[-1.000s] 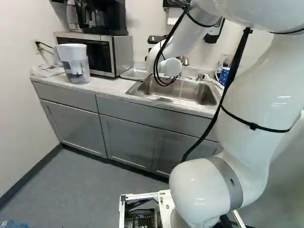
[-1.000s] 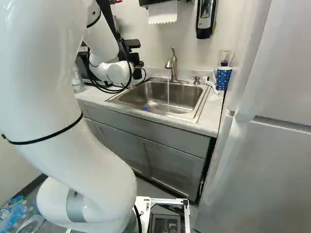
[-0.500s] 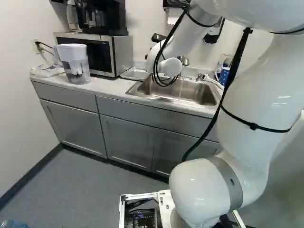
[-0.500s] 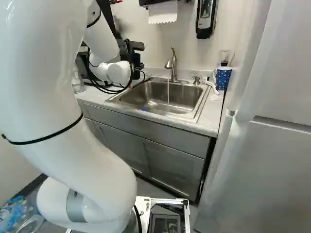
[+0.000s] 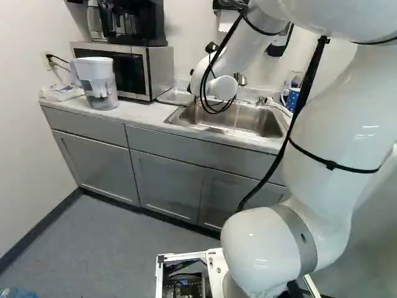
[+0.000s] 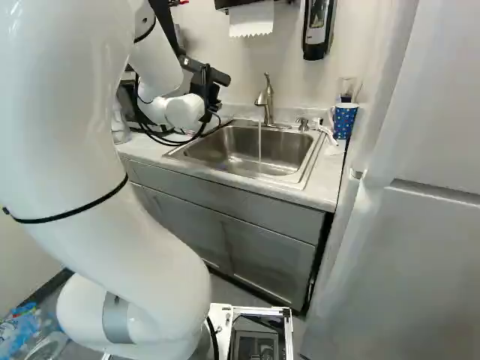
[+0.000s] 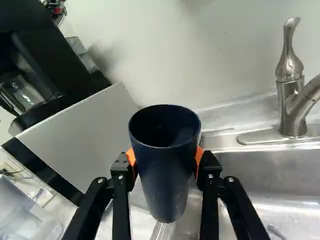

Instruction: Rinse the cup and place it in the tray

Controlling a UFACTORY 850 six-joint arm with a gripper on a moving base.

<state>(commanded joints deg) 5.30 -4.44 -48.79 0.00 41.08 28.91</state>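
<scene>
White arm (image 5: 332, 118) over the surface (image 5: 139, 112). Steel sink (image 6: 281, 150), microwave (image 5: 160, 71) near it, shallow tray (image 5: 169, 95) between them. Faucet (image 6: 266, 101) running into the sink. Gripper (image 6: 210, 91) clamped on dark blue cup (image 7: 165, 175), orange pads (image 7: 131, 157) on both sides.

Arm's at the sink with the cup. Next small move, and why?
I'd probably ease the cup under the running water: the gripper holds it mouth up beside the faucet, and the water falls into the sink clear of it. Whether it's already rinsed doesn't show.
</scene>
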